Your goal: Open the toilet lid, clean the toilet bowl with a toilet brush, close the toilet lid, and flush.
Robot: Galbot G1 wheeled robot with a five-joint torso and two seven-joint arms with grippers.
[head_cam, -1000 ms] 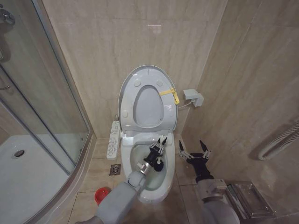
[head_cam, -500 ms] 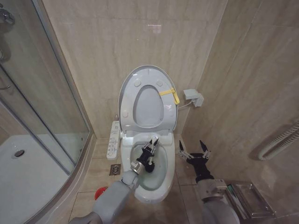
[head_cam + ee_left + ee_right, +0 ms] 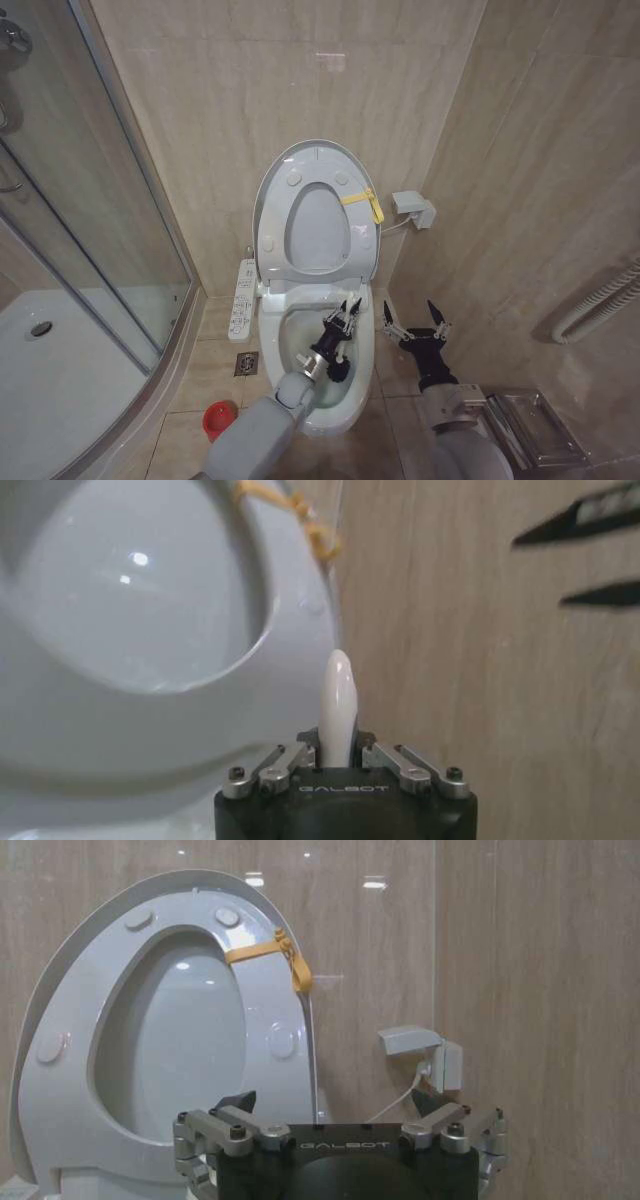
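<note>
The toilet lid stands raised against the wall with the ring seat in front of it and a yellow tag at the rim. Below, the white toilet bowl is uncovered. My left gripper hangs over the bowl's right half, shut on the toilet brush's pale handle. The brush's black head is down inside the bowl. My right gripper hovers open beside the toilet's right side, holding nothing.
A red holder cup stands on the floor left of the toilet, near a floor drain. A control panel is beside the seat. A glass shower enclosure and tray lie left. A metal rack sits at the lower right.
My left gripper swept the brush to the bowl's middle, then back to the right side. The right arm has stayed still.
</note>
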